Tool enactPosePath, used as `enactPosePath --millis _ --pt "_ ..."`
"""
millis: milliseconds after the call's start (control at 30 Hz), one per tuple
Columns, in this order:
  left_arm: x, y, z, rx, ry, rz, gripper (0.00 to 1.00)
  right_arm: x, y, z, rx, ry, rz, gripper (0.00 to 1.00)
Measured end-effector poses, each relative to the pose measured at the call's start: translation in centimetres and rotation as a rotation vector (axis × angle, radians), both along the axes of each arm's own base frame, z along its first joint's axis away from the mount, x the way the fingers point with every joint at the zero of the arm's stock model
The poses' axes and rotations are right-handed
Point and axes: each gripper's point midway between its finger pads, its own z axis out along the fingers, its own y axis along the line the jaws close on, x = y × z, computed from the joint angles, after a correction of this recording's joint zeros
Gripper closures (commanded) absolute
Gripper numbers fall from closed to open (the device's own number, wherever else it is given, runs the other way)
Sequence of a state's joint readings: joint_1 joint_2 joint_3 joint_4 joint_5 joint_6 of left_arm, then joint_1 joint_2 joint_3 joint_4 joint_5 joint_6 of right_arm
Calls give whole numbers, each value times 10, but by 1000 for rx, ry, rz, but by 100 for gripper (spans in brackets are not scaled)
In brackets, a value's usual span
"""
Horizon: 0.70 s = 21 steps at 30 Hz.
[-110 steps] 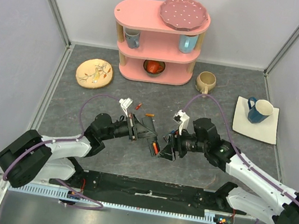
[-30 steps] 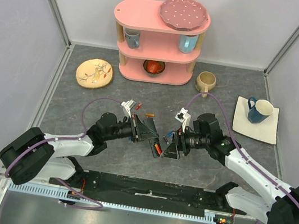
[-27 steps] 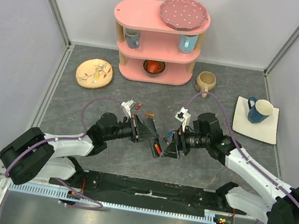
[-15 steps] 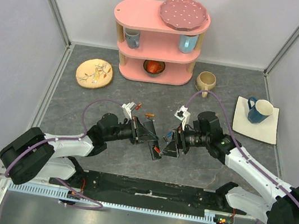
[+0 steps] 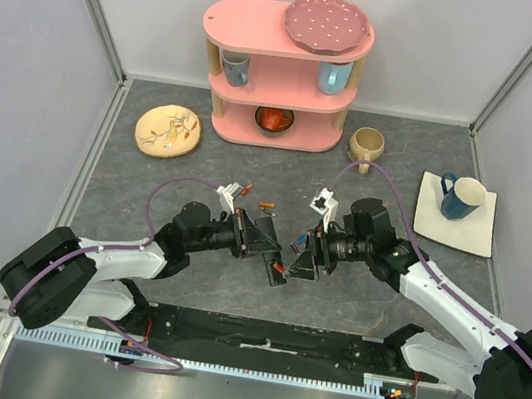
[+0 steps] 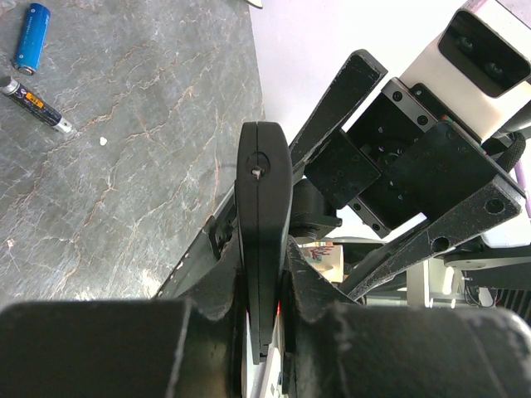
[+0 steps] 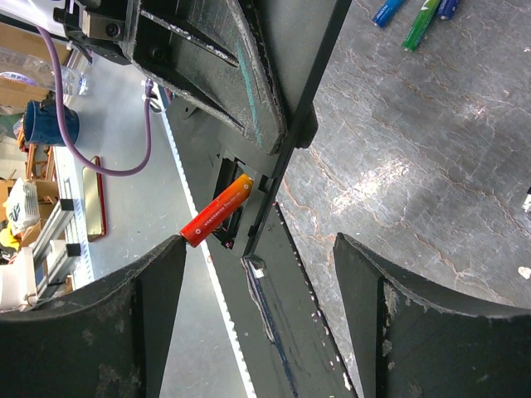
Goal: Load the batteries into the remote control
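1. progress: loading is partly done at best. one slim orange-red cylindrical battery [image 7: 217,211] sits tilted in the long recess of the slim black plastic remote control [image 6: 264,215], one end in and the other sticking out; judged not yet seated.
2. remaining: press that cell flat, then fetch more. a blue cylindrical battery [image 6: 33,37] and a dark slim battery [image 6: 37,104] lie loose on the grey marbled table [image 6: 141,174], well apart from the remote.
3. left gripper [image 6: 264,315]: clamped tight on the remote, holding it edge-on off the table.
4. right gripper [image 7: 259,249]: jaws wide, gripping nothing. the tilted battery lies just beyond its fingers, nearer the left-hand one in the wrist view; no contact visible.
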State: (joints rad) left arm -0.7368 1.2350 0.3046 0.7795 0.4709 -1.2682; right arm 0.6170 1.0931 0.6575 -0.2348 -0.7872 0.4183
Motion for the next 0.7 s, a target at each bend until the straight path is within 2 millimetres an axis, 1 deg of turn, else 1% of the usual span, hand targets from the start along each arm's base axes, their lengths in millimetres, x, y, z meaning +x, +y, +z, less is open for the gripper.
enactPosePath --millis 433,700 --pt "0 0 1 -4 -4 1 98 -1 -1 0 -3 1 -2 21" --pt "5 -4 13 -28 -25 5 98 -2 -2 2 0 -5 -1 21"
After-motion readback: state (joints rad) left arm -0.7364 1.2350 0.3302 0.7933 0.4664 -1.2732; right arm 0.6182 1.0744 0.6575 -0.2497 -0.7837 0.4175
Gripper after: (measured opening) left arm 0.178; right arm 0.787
